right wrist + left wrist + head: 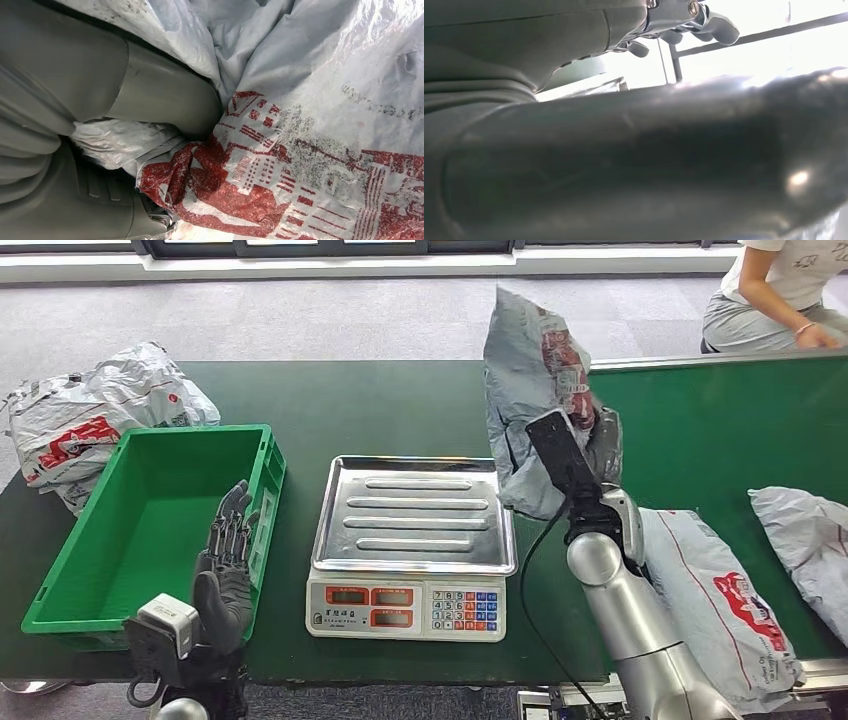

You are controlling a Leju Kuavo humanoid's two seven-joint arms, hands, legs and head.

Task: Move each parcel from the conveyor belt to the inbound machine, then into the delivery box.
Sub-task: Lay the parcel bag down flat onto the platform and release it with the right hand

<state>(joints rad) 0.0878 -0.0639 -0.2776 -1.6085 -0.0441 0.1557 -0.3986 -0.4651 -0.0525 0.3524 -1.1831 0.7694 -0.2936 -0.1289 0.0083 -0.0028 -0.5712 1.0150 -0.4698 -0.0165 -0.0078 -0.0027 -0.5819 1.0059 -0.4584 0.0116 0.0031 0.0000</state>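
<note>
Head view | right hand (598,445) grips one parcel (530,370) | left hand (226,565) spread, empty | belt parcels: two

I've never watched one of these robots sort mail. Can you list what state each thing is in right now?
Held parcel: lifted, upright, gripped by the right hand, beside the scale.
Scale tray: empty.
Green box: empty.
Left hand: holding nothing, fingers apart, over the green box's edge.
Parcels on the belt: lying flat, waiting.
Parcels behind the box: piled on the table.
</note>
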